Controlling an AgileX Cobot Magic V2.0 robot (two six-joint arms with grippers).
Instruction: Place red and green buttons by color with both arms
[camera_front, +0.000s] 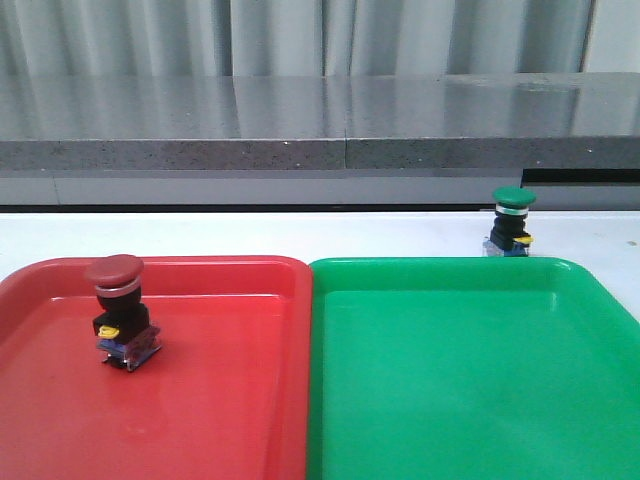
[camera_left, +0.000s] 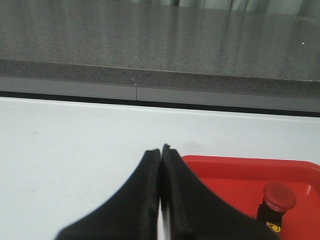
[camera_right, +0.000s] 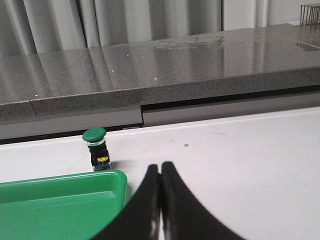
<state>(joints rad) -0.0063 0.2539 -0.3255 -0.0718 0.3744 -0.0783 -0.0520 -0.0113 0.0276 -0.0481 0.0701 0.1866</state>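
Standing upright on the desk (camera_front: 400, 232), the green button (camera_front: 512, 222) is seen just behind the green tray (camera_front: 470, 380), nearer the right arm. The red button (camera_front: 120, 312) is already in the red tray (camera_front: 200, 400). Both arms' jaws are pressed together, empty.

The left gripper (camera_left: 160, 150) showed only two matte black fingers (camera_left: 142, 195), broad at the base and curving inward to narrow, blunt tips. The right gripper (camera_right: 160, 167) looked alike: smooth black fingers (camera_right: 177, 200) of the same tapered, claw-like shape, without visible markings or screws.
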